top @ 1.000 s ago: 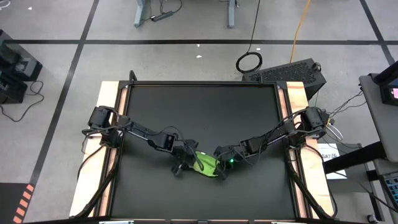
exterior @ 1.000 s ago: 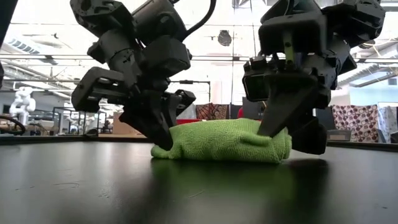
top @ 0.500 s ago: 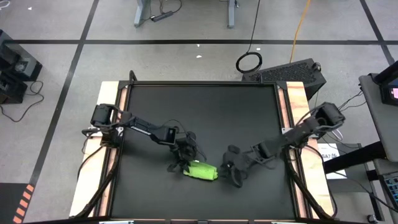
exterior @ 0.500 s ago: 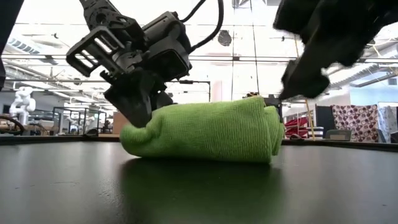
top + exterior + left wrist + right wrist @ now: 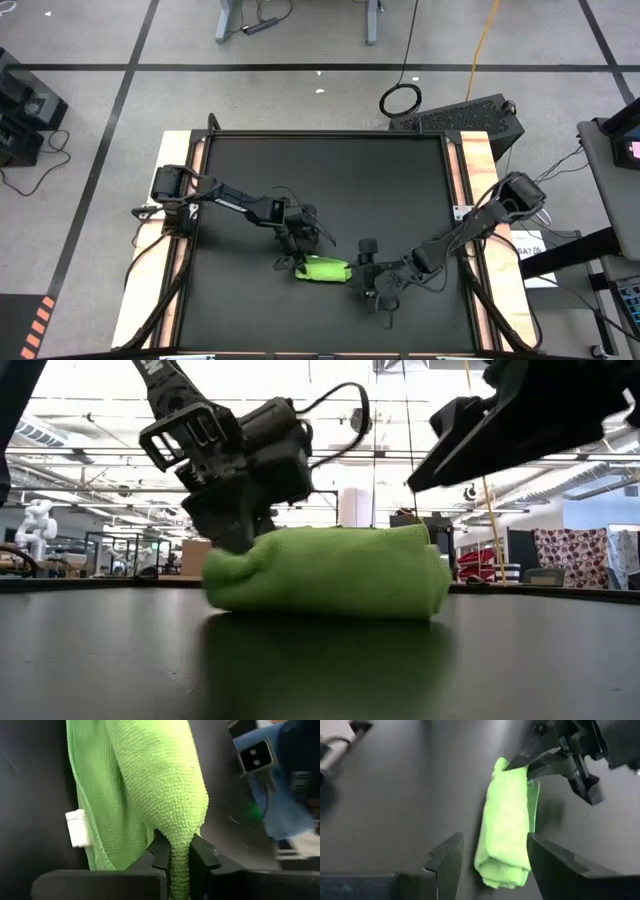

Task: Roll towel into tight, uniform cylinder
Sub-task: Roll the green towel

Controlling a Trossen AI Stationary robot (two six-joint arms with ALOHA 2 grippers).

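Note:
The lime-green towel (image 5: 322,270) lies as a short, thick roll on the black mat (image 5: 320,180), near the table's front edge, its underside on the mat (image 5: 330,572). My left gripper (image 5: 300,256) is at the roll's left end and shut on it (image 5: 179,857). My right gripper (image 5: 372,272) stands open a little to the right of the roll's right end, with a gap between them. It is raised off the mat (image 5: 520,420). In the right wrist view the roll (image 5: 506,830) lies ahead of the spread fingers (image 5: 495,870). My left gripper pinches a bunched fold at the towel's left end (image 5: 179,845) between its two fingers. The fingers come slanting down from the table's far left. The roll stretches away from them and rests on the mat.
A white tag (image 5: 77,827) sticks out from the towel's loose edge beside the left fingers. Wooden strips (image 5: 178,160) border the mat on both sides. Bare mat stretches toward the far edge.
My right gripper has opened, let go of the towel's right end and drawn back toward the table's right and near edges, rising off the mat. My left gripper has kept its hold. The roll has stayed about where it was and lies whole on the mat.

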